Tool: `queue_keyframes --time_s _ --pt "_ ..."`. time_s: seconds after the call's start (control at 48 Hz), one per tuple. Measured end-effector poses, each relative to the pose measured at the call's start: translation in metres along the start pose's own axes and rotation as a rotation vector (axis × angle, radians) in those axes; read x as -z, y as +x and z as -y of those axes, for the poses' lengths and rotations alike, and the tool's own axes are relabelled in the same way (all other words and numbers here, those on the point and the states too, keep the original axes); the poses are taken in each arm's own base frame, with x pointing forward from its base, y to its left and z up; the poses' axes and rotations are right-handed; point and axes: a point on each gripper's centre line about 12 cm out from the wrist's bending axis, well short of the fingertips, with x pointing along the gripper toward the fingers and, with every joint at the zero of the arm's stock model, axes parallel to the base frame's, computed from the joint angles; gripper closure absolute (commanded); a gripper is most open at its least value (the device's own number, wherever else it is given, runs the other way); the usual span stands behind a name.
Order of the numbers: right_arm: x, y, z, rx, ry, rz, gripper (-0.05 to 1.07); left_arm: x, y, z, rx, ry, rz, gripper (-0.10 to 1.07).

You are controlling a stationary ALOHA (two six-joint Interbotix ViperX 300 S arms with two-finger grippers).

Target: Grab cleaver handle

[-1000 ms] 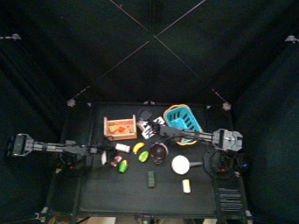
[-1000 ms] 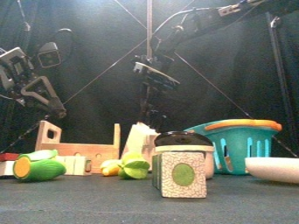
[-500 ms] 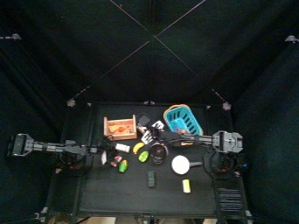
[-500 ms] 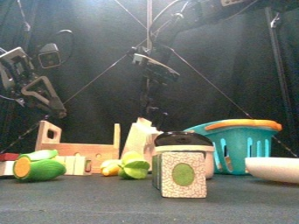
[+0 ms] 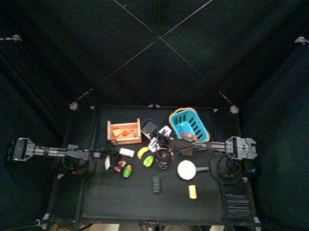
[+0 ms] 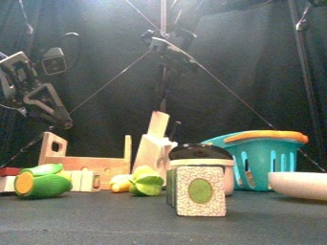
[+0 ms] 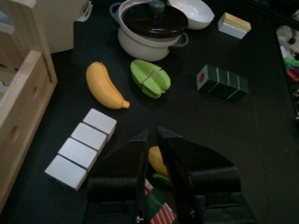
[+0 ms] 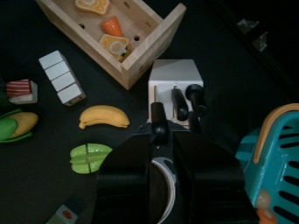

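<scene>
The toy cleaver's pale blade (image 8: 176,77) points away from my right gripper (image 8: 176,118). Its dark handle (image 8: 179,99) sits between the jaws, which are shut on it. In the front view the blade (image 6: 155,144) hangs tilted behind the lime, its top end raised, under the right arm (image 6: 167,40). From above, my right gripper (image 5: 161,137) is between the crate and the basket. My left gripper (image 7: 156,133) is partly open and empty, hovering over the table's left (image 5: 107,155).
A wooden crate (image 5: 123,132) stands just left of the cleaver and a blue basket (image 5: 187,122) just right. A pot (image 6: 198,153), a green box (image 6: 194,189), a lime (image 7: 149,76), a banana (image 7: 105,85) and a white bowl (image 5: 187,169) lie in front.
My right gripper has risen with the handle, and the blade's top end now stands higher in the front view. The left arm has not moved.
</scene>
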Motion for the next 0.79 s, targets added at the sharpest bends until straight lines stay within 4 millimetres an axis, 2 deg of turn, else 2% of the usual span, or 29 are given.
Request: queue_keyframes --time_s 0.292,0.5,0.792 --pt "0.001 -0.035 0.006 -0.028 0.024 0.041 0.56 0.000 0.000 0.000 -0.001 0.000 -0.001 0.37" --pt "0.005 -0.061 0.021 -0.019 0.050 0.097 0.56 0.000 0.000 0.000 -0.002 0.000 -0.004 0.37" --pt "0.017 -0.093 0.019 -0.074 0.022 0.145 0.56 0.000 0.000 0.000 -0.002 0.000 -0.004 0.37"
